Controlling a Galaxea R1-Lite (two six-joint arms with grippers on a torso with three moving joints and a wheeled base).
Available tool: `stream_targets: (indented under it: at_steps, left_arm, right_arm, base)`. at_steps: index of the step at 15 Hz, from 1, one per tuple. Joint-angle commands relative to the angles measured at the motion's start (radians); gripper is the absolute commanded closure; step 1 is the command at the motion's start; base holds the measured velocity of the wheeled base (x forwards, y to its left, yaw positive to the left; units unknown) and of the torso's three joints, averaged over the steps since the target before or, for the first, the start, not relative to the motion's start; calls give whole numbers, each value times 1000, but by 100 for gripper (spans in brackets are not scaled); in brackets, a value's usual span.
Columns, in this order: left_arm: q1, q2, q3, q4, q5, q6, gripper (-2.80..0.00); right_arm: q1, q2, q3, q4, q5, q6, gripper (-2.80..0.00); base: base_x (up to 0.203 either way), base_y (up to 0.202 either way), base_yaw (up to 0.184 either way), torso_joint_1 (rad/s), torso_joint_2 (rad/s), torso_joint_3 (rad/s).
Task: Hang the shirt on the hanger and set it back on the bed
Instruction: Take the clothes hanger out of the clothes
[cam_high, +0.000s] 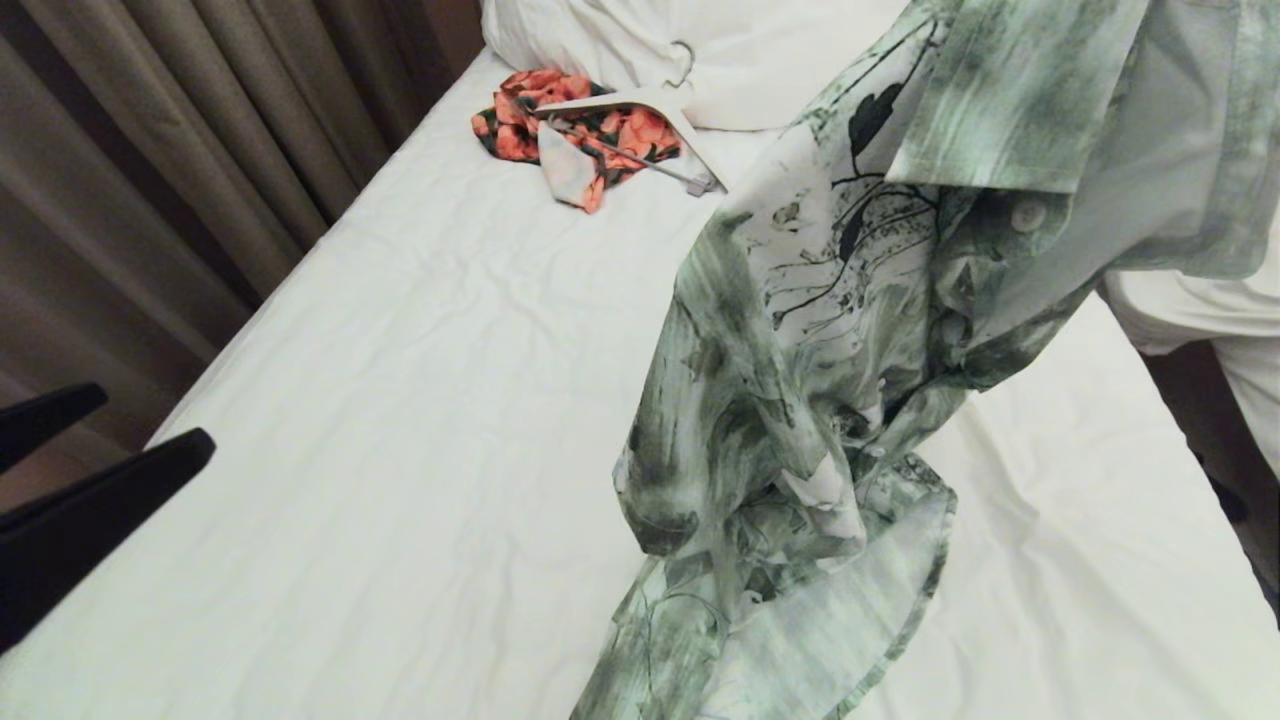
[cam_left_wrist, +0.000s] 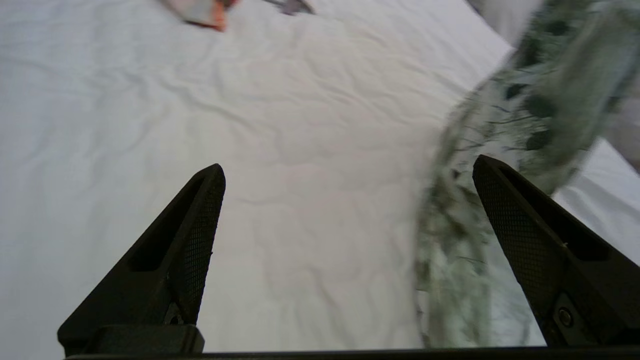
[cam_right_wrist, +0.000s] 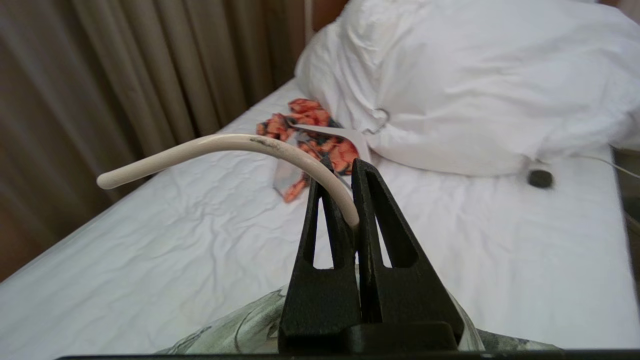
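Shirt (cam_high: 800, 400) hanging in the air over the right half of the bed (cam_high: 420, 400), collar high at the right, hem trailing down to the sheet at the near edge. Carried, by the look of it, on the hanger (cam_right_wrist: 240, 145), whose cream hook curves out of the right gripper (cam_right_wrist: 350, 200); jaws pinched tight on the wire just below the bend. Triangle of the hanger hidden under the cloth, so no telling whether both shoulders sit on it.

Left gripper (cam_left_wrist: 345, 175) well above the bed at the near left, spread wide, holding nothing, aimed across the sheet toward the hanging cloth. Orange garment (cam_high: 575, 130) and a white hanger (cam_high: 650, 115) lying far up the bed by the pillow (cam_high: 640, 40), well apart from the work.

Step in hand, probably: settle the shirt and lay it down. Best done by keeping the hook gripped firmly and level, bringing the wide gripper to the loose front panel without snagging folds, checking the collar sits centred, then lowering slowly so the hem lands first and the cloth spreads flat. Risk: one shoulder sliding off if tilted.
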Motion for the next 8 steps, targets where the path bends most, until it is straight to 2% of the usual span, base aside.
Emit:
stream_targets:
  at_steps: [1, 3, 5, 8]
  left_arm:
    - [30, -13, -9, -2, 8, 0, -280]
    - [68, 13, -28, -7, 6, -1, -280]
    - [70, 17, -18, -6, 3, -2, -280]
    - [71, 26, -6, -9, 0, -17, -280]
  right_arm:
    - [10, -14, 4, 7, -17, -2, 0]
    - [21, -15, 6, 11, -40, -2, 0]
    - [27, -3, 13, 9, -83, 4, 0]
    - [28, 3, 12, -2, -83, 11, 0]
  base:
    - [0, 0, 0, 0, 0, 0]
    - [0, 0, 0, 0, 0, 0]
    - [0, 0, 0, 0, 0, 0]
    - [0, 0, 0, 0, 0, 0]
